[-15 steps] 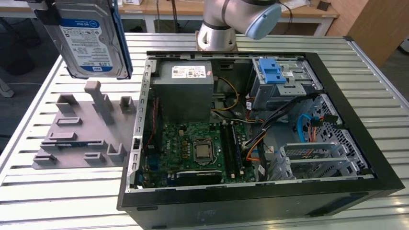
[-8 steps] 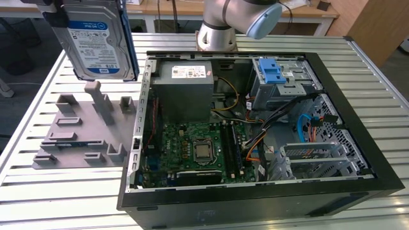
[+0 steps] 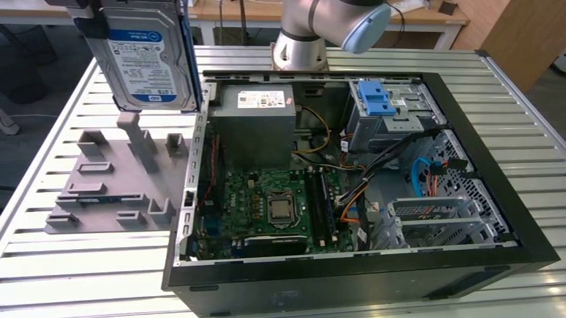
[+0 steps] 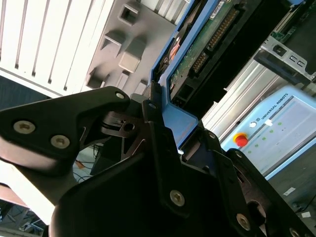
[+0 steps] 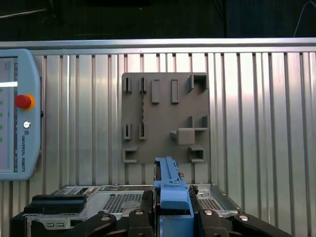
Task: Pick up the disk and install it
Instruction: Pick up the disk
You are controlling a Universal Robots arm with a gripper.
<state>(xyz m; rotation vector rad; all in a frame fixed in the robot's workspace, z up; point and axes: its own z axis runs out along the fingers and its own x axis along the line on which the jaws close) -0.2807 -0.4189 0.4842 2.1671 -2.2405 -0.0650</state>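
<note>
In the exterior view the disk [image 3: 146, 56] hangs upright at about ten o'clock. It is raised above the grey fixture [image 3: 119, 182] on the counter [image 3: 79, 265], probably to clear the fixture's posts. The open computer case [image 3: 354, 165] lies toward four o'clock.

In the second wrist view the fingers [image 4: 150, 111] are clenched on the disk's blue carrier [image 4: 185, 123], gripping its rim, likely to spare the circuit board.

In the first wrist view the carrier sits edge-on over the fixture.

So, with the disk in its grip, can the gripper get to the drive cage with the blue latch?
Probably yes: the gripper holds the disk clear above the grey fixture, and the open case leaves the cage uncovered.
</note>
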